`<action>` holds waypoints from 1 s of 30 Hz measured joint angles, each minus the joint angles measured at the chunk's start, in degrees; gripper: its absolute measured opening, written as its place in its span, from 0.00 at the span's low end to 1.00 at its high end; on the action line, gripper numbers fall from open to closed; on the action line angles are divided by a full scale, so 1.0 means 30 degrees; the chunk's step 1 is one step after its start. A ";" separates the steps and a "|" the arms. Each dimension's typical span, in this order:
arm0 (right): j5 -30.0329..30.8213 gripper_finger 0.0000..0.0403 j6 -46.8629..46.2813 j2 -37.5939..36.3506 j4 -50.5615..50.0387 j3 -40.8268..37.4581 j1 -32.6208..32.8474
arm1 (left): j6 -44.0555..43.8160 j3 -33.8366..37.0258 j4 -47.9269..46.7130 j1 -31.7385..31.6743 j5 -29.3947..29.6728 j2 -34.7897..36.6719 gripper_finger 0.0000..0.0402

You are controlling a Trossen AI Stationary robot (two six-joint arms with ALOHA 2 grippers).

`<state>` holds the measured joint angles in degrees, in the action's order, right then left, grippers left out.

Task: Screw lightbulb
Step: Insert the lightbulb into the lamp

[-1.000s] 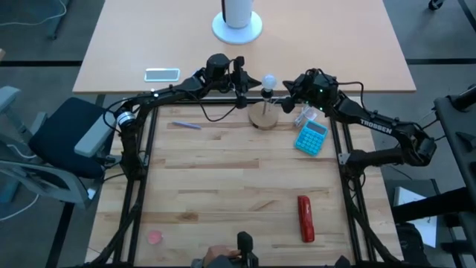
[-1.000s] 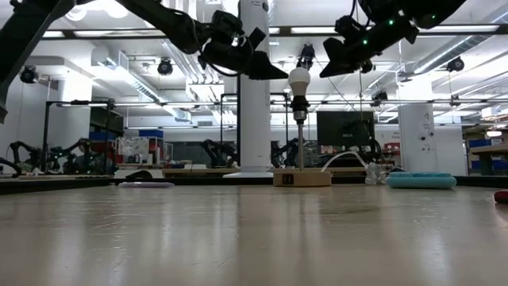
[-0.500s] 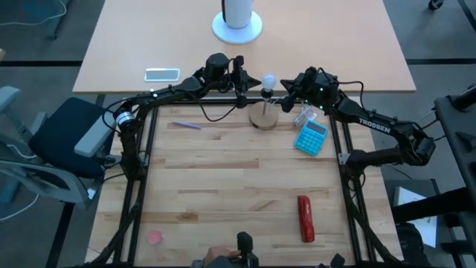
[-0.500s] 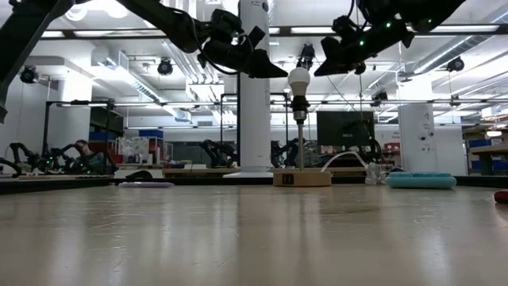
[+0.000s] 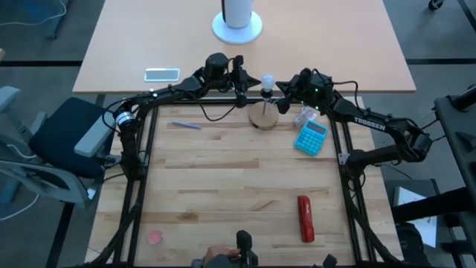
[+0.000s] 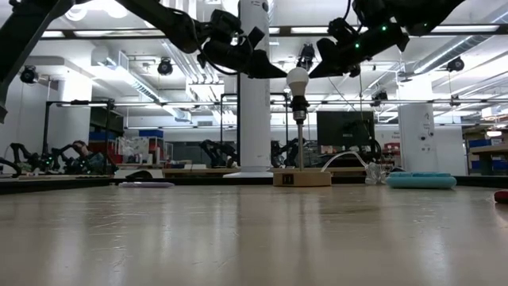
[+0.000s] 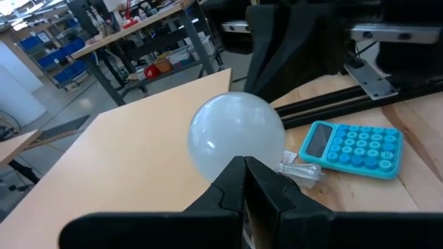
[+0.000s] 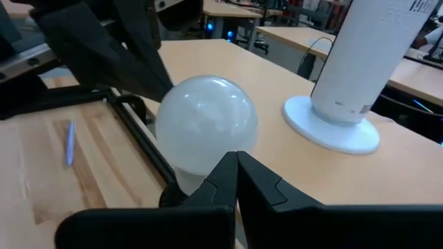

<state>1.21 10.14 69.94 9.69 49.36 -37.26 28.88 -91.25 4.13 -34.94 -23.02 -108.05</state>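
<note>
- The lightbulb point(image 6: 298, 79) is already seated upright on top of the thin post point(image 6: 300, 135) that rises from the round wooden base point(image 5: 263, 116); how deep its screw end sits cannot be told.
- It is judged that the placing is done, and that only further turning, or a release and pull-back, may be left.
- The left gripper point(image 6: 266, 70) is seen just beside the bulb on one side, level with its upper half; its fingers are pressed together with nothing between them.
- In the left wrist view the bulb point(image 7: 237, 142) is found right ahead of the joined fingertips; contact cannot be confirmed.
- The right gripper point(image 6: 321, 67) is placed just beside the bulb on the opposite side, its fingers likewise brought together and empty.
- In the right wrist view the bulb point(image 8: 206, 123) fills the space just past that gripper's tips.
- The bulb is therefore flanked by both grippers and gripped by neither.
</note>
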 joint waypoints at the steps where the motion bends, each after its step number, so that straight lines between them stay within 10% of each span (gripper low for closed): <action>1: 0.0000 0.00 -0.0088 -0.0011 -0.0002 0.0000 0.0069 | 0.0014 -0.0002 0.0032 -0.0012 0.0002 0.0000 0.00; 30: 0.1932 0.00 -0.0025 -0.0142 -0.0458 0.0000 -0.0733 | 0.0247 -0.0004 -0.1164 -0.0015 0.0187 0.0603 0.00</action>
<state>7.00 10.07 69.52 8.32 49.36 -39.46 29.62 -91.26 0.64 -34.98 -22.46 -106.24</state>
